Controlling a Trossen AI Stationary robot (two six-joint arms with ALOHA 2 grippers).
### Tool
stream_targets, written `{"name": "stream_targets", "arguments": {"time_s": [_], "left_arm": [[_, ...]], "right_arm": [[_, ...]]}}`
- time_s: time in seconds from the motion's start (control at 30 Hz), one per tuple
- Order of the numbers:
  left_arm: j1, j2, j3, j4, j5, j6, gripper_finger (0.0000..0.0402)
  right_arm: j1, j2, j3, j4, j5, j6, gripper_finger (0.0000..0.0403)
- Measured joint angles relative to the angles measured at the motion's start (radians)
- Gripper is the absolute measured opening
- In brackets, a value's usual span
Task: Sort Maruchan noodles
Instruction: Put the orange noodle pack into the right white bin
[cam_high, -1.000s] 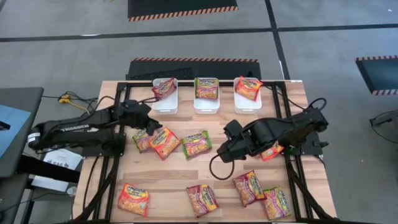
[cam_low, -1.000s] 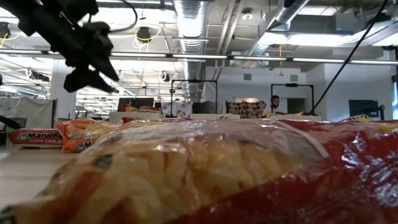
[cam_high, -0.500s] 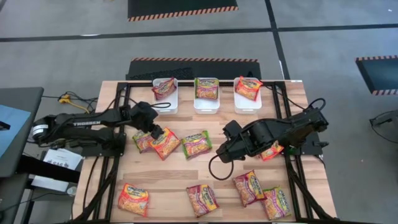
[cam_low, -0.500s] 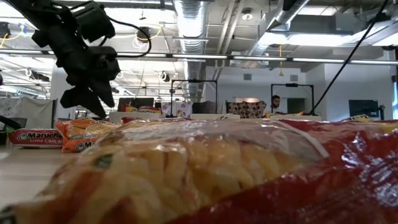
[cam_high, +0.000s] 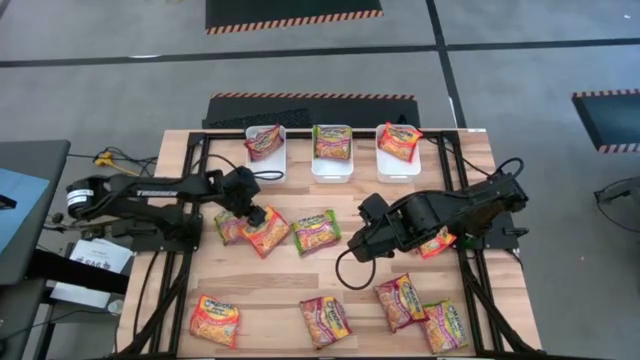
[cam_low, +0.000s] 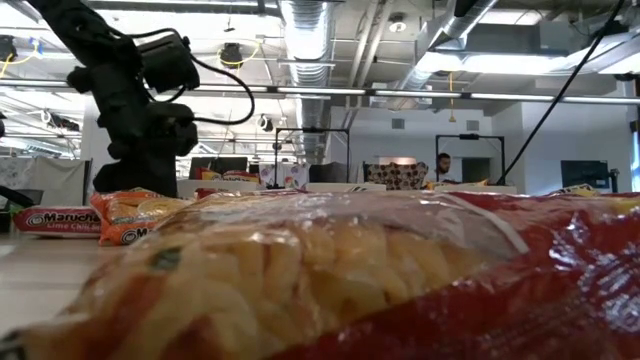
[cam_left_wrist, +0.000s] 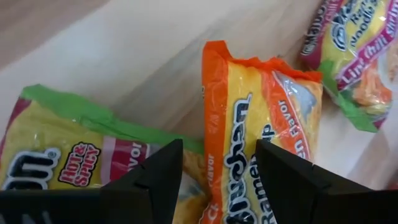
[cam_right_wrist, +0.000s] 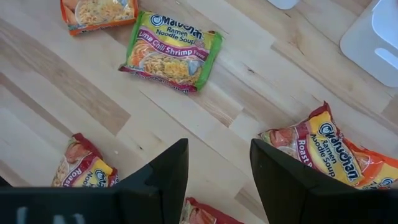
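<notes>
Several Maruchan noodle packets lie flat on the wooden table. My left gripper (cam_high: 255, 214) (cam_left_wrist: 217, 186) is open and low over two overlapping packets at the table's left middle. One is orange-edged (cam_high: 266, 231) (cam_left_wrist: 261, 130); the other is a green-edged hot and spicy packet (cam_high: 229, 227) (cam_left_wrist: 56, 149). Its fingers straddle the orange packet's long edge. In the low view the left gripper (cam_low: 140, 178) stands just above those packets (cam_low: 128, 215). My right gripper (cam_high: 352, 250) (cam_right_wrist: 217, 180) is open over bare wood, near a lime chili shrimp packet (cam_high: 316, 230) (cam_right_wrist: 171, 53). My left gripper comes at the orange-edged packet from above, one finger (cam_left_wrist: 155, 180) near its long edge (cam_left_wrist: 211, 124) and one finger (cam_left_wrist: 280, 180) over its face. Whether the fingertips touch the packet, I cannot tell.
Three white bins (cam_high: 265, 168) (cam_high: 332, 168) (cam_high: 398, 168) at the far edge each hold one packet. More packets lie along the near edge (cam_high: 215, 320) (cam_high: 326, 320) (cam_high: 400, 302) (cam_high: 445, 326). Another lies under the right arm (cam_high: 437, 243). One packet (cam_low: 400, 280) fills the low view.
My left gripper has come down and moved toward the table's near right, from beside the left bin to just over the orange-edged packet, staying open. The packets have not moved.
</notes>
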Motion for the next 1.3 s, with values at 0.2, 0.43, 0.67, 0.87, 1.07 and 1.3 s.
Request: {"name": "stream_targets", "arguments": {"time_s": [0.2,0.43,0.67,0.87,1.07,1.3], "left_arm": [[-0.003,0.041,0.000,0.041,0.031,0.012,0.0172],[-0.003,0.044,0.000,0.071,0.064,0.032,0.0078],[-0.003,0.044,0.000,0.083,0.115,0.055,0.0003],[-0.004,0.044,-0.001,0.196,0.219,0.037,0.0000],[-0.044,0.044,-0.001,0.359,0.299,-0.055,0.0000],[-0.095,0.044,-0.001,0.403,0.308,-0.091,0.0000]], "right_arm": [[0.000,0.000,0.000,0.013,0.000,0.000,0.0195],[-0.004,0.000,0.000,0.020,0.000,0.000,0.0195],[-0.017,0.000,0.000,0.026,0.019,0.000,0.0195],[-0.041,0.000,0.000,0.071,0.019,-0.019,0.0195],[-0.089,0.000,0.000,0.108,-0.019,-0.176,0.0195],[-0.147,0.000,0.000,0.134,-0.039,-0.256,0.0195]]}}
